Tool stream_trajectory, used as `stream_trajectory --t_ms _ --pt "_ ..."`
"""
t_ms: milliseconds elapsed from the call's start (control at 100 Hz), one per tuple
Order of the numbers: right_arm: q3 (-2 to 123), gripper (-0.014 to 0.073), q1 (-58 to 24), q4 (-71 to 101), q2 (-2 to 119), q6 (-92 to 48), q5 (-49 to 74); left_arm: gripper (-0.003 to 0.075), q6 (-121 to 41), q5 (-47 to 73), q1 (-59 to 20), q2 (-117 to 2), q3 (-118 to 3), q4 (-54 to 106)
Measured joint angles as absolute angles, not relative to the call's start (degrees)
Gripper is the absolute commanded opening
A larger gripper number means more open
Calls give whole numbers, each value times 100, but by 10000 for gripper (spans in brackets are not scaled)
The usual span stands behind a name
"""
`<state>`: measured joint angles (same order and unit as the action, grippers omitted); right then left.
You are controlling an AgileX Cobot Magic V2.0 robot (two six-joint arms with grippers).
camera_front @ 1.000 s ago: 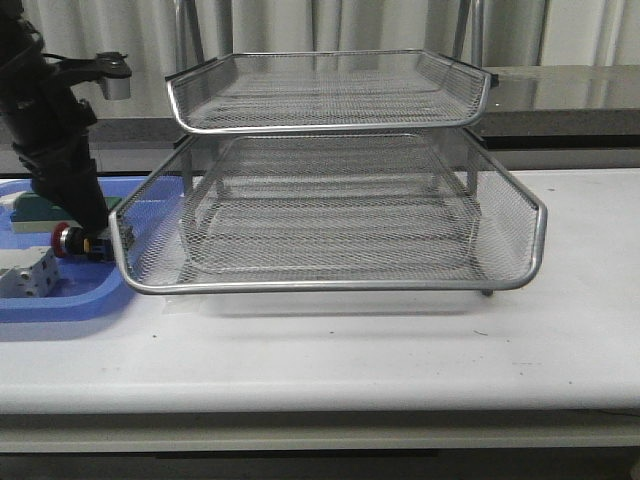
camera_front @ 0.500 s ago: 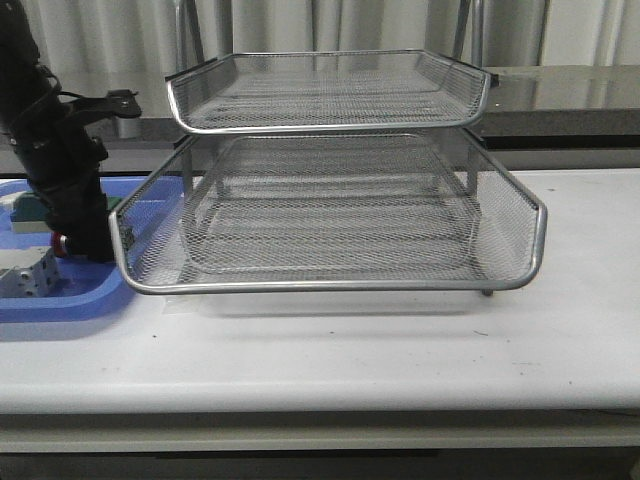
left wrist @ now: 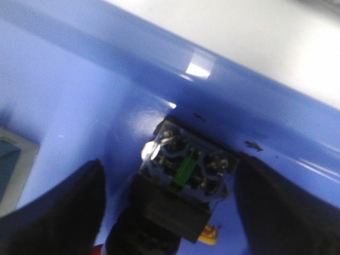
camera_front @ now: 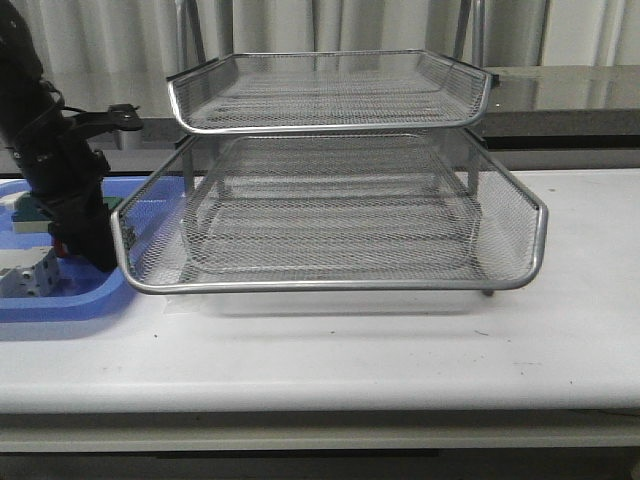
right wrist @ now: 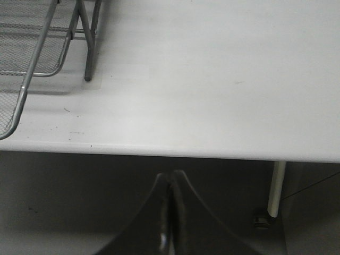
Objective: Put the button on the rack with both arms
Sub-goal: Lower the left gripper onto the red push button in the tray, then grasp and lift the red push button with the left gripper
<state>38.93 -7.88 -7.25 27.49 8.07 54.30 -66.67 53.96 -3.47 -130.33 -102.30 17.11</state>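
The button point(left wrist: 180, 180) lies in the blue tray point(left wrist: 64, 106), its black rear block with a green strip facing the left wrist camera and a sliver of red cap low in that view. My left gripper point(left wrist: 169, 159) is open, one black finger point(left wrist: 69, 207) on each side of the button with gaps between. In the front view the left gripper point(camera_front: 85, 245) is low in the tray at the far left and hides most of the button. The silver wire rack point(camera_front: 330, 285) stands mid-table. My right gripper point(right wrist: 171, 178) is shut and empty, out beyond the table's front edge.
A white-grey block point(camera_front: 25, 275) and a green block point(camera_front: 30, 212) lie in the blue tray point(camera_front: 60, 300), next to my left gripper. The rack's lower tier rim is close to the tray's right side. A rack corner and leg point(right wrist: 87, 53) show on the white table point(right wrist: 212, 79).
My left arm has come down and shifted slightly right over the button. The red cap that showed beside the gripper is now mostly hidden behind it. The rack has not moved.
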Motion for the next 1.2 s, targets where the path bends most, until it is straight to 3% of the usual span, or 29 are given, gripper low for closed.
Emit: stream_trajectory --t_ms 190,360,1200 --pt "3893 -68 -788 -725 2749 807 5430 116 -6679 5389 -357 -13021 -10230 1697" --pt "3893 -68 -788 -725 2749 807 5430 24 -6692 5389 -357 -12891 -10230 1678" --pt "3893 -68 -788 -725 2749 807 5430 -20 -6596 7055 -357 -10622 -10220 1781"
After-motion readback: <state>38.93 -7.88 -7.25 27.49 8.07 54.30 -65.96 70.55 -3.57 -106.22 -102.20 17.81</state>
